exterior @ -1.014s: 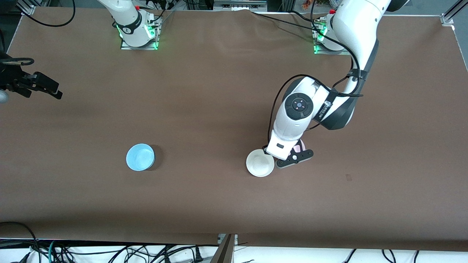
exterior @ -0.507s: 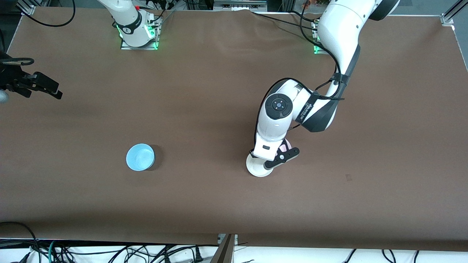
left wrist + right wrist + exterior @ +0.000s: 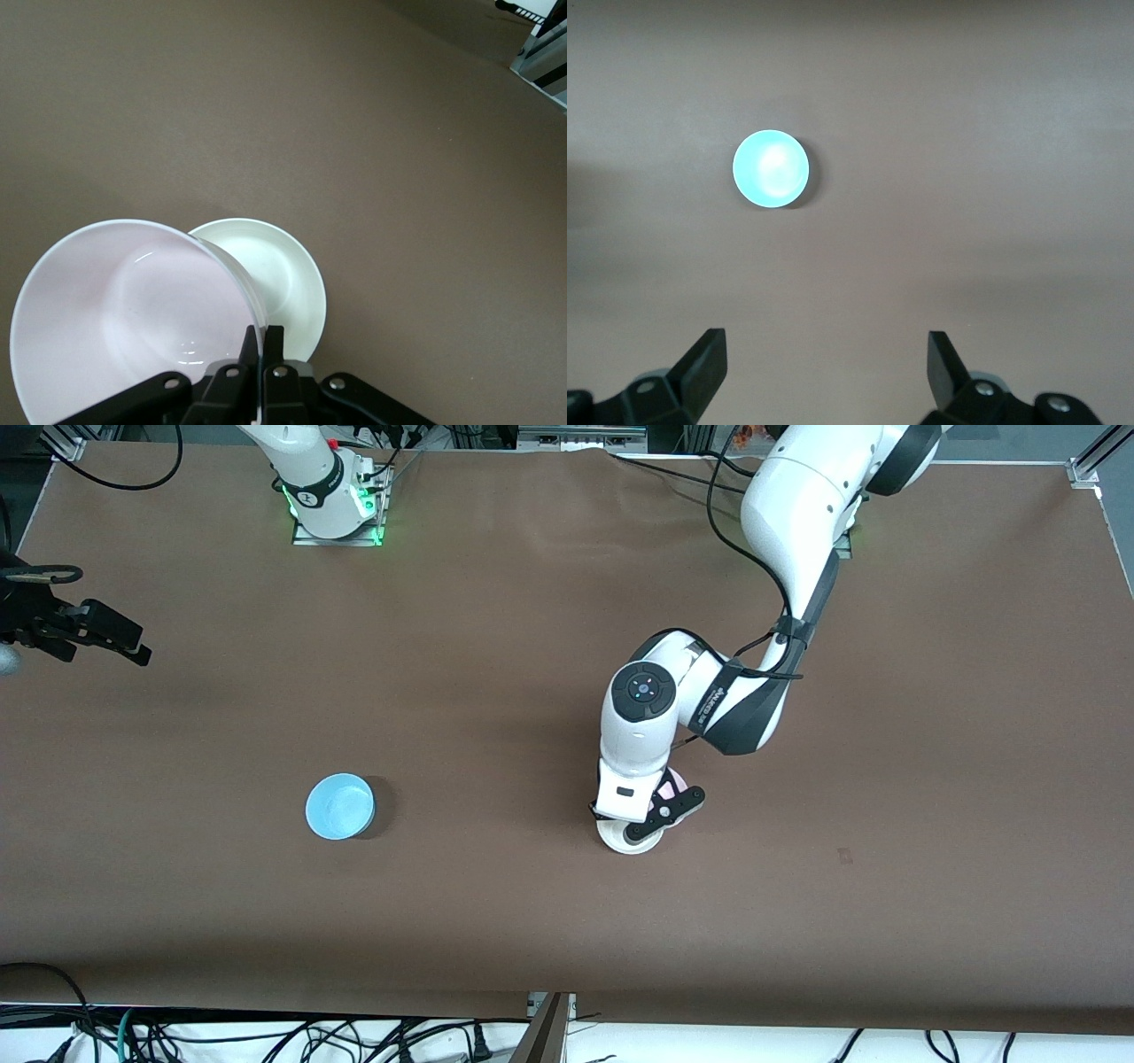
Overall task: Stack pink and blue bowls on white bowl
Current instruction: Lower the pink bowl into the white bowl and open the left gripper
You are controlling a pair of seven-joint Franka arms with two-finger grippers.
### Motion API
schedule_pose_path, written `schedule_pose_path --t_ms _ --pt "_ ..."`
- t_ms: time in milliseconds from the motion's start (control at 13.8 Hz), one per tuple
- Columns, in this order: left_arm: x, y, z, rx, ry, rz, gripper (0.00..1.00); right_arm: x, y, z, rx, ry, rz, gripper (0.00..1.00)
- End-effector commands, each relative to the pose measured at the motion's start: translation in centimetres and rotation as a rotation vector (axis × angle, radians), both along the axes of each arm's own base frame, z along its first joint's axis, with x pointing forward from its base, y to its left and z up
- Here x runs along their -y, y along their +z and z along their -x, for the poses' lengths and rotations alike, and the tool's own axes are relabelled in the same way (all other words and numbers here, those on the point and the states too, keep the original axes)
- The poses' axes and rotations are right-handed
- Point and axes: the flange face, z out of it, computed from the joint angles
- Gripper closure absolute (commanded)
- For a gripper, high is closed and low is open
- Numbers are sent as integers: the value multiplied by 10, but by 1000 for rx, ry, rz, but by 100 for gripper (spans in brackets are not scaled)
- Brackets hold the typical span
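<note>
From the front camera I see the left gripper (image 3: pixel 653 821) holding the pink bowl (image 3: pixel 671 784) over the white bowl (image 3: pixel 620 840), with the blue bowl (image 3: pixel 339 806) well apart at the white bowl's nine o'clock, toward the right arm's end of the table (image 3: pixel 930 779). My left wrist camera shows the fingers (image 3: pixel 252 347) pinched together on the pink bowl's (image 3: pixel 133 323) rim, the white bowl (image 3: pixel 276 270) partly covered beneath it. On the right wrist camera, the waiting right gripper (image 3: pixel 824 363) hangs with fingers spread wide above the table, the blue bowl (image 3: pixel 771 168) at its eleven o'clock.
</note>
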Motion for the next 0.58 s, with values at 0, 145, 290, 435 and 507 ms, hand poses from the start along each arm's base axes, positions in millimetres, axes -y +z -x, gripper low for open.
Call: schedule_pose_path --t_ms 0,145,290,435,507 --pt "7 0 -8 45 39 9 100 1 6 0 0 -1 -12 0" --pt "9 -5 -10 62 56 26 100 1 6 0 0 -4 -12 0" --pt "8 -12 -13 85 61 28 100 1 6 0 0 -1 -14 0" --pt "9 -17 -16 121 95 45 100 1 6 0 0 -4 -12 0" --pt "8 -21 -17 125 102 44 100 1 6 0 0 -4 -12 0"
